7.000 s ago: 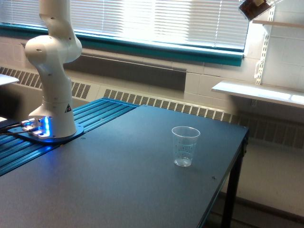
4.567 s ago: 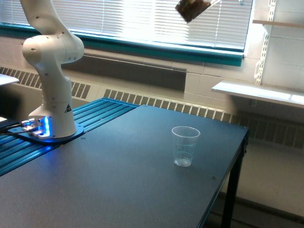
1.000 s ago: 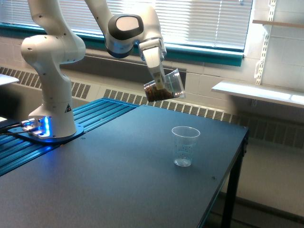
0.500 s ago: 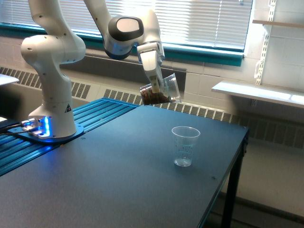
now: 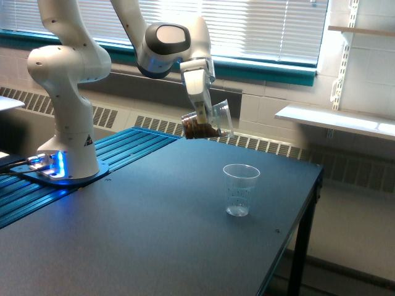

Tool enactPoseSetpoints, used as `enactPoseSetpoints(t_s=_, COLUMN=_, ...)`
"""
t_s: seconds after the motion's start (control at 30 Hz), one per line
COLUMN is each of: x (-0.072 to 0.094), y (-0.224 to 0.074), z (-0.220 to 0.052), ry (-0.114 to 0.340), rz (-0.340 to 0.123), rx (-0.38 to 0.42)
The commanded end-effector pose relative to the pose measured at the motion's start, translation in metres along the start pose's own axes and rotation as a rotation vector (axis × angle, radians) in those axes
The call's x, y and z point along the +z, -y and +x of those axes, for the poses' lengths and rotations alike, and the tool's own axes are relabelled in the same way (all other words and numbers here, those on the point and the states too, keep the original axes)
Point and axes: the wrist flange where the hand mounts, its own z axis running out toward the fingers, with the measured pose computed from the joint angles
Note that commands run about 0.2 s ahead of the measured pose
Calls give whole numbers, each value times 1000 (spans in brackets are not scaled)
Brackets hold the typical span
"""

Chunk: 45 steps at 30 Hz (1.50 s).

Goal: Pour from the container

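– Where's the container [image 5: 208,121]?
– Up in the air, tilted toward the exterior view's right, brown stuff lying in its lower part. It hangs above the dark table [image 5: 154,234], up and to the left of the small marked cup [image 5: 240,189].
– And the gripper [image 5: 201,115]?
– Clamped on the container's side, white arm [image 5: 68,92] rising from the base at left

Two clear cups are in view: one wide container [image 5: 208,121] with brown contents, one narrower cup [image 5: 240,189] with printed marks; one robot arm [image 5: 68,80]; one desk [image 5: 123,240]; two wall shelves [image 5: 336,120]; one window blind [image 5: 247,24].
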Motion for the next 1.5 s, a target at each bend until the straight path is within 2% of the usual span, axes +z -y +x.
enactPoseSetpoints(t_s=0.03, x=-3, y=12, z=1, ry=-12, rz=-6, rx=5)
enactPoseSetpoints(t_s=0.93, x=18, y=24, z=-5, ry=-2, rz=-62, rx=-9)
enactPoseSetpoints(t_s=1.5, x=23, y=32, z=-7, ry=-3, rz=-102, rx=-36)
